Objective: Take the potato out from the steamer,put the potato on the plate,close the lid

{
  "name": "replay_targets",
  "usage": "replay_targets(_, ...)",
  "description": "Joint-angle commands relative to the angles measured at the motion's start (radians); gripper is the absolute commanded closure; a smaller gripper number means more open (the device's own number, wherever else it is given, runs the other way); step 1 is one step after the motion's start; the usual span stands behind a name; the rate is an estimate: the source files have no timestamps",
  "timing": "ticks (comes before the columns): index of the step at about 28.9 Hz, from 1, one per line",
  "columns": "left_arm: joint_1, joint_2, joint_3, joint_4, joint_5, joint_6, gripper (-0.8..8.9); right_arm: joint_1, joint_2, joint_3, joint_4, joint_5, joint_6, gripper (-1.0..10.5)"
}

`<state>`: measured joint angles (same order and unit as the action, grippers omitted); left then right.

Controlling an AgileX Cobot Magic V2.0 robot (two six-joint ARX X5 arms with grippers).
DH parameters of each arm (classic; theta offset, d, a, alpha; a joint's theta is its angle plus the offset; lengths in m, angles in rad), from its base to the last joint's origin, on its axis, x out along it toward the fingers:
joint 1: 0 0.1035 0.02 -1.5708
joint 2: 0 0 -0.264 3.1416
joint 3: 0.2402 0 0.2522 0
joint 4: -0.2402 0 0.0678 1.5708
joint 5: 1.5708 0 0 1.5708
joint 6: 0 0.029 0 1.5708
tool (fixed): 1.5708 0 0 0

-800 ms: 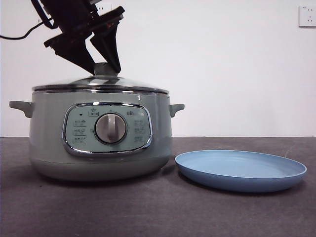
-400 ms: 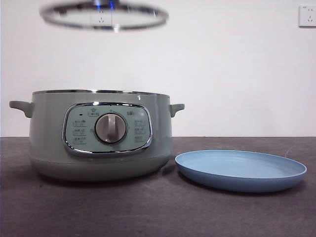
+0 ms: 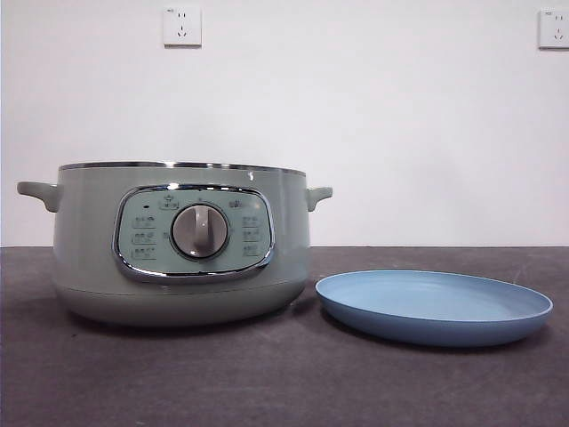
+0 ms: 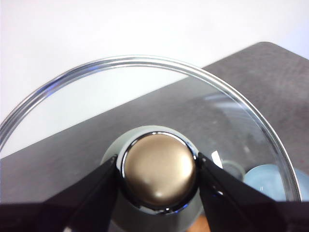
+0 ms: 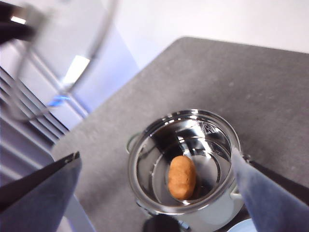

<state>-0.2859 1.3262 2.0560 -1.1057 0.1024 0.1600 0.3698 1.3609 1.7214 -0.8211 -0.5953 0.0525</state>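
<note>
The pale-green steamer (image 3: 178, 249) stands uncovered at the left of the table, with the light-blue plate (image 3: 434, 307) on its right. From above, the right wrist view shows the orange-brown potato (image 5: 182, 177) lying in the steamer's (image 5: 133, 169) shiny bowl. My right gripper (image 5: 154, 162) hovers high over it, open and holding nothing. The left gripper (image 4: 158, 166) is shut on the knob (image 4: 159, 176) of the glass lid (image 4: 231, 125), held in the air above the top of the front view. That lid (image 5: 104, 34) appears as a blur in the right wrist view.
Two wall sockets (image 3: 181, 25) (image 3: 553, 28) sit high on the white wall behind. The dark table (image 3: 284, 382) runs in front of the steamer and plate. An edge of the plate (image 5: 241, 227) shows beside the steamer from above.
The left gripper has lifted the lid straight up off the steamer and out of the top of the front view. The steamer and plate have not moved.
</note>
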Motion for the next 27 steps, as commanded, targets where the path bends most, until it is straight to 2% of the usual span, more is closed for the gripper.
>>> replay_targets(1,0.043,-0.053,0.013,-0.027,0.002,0.029,8.22,0.076,0.082,0.060,-0.016,0.067,-0.051,3.5)
replay_targets(6,0.106,-0.115,0.013,-0.170,-0.046,0.059,8.22,0.207,0.243,0.168,-0.027,0.195,-0.100,3.5)
replay_targets(9,0.111,-0.137,0.013,-0.200,-0.098,0.058,8.22,0.271,0.340,0.229,-0.043,0.303,-0.136,3.5)
replay_targets(12,0.111,-0.147,0.013,-0.211,-0.110,0.058,8.22,0.323,0.439,0.291,-0.069,0.371,-0.166,3.5)
replay_targets(20,0.111,-0.140,0.013,-0.216,-0.109,0.058,8.22,0.391,0.660,0.349,-0.105,0.499,-0.230,3.5)
replay_targets(27,0.111,-0.115,0.013,-0.216,-0.107,0.058,8.22,0.397,0.787,0.349,-0.108,0.523,-0.230,3.5)
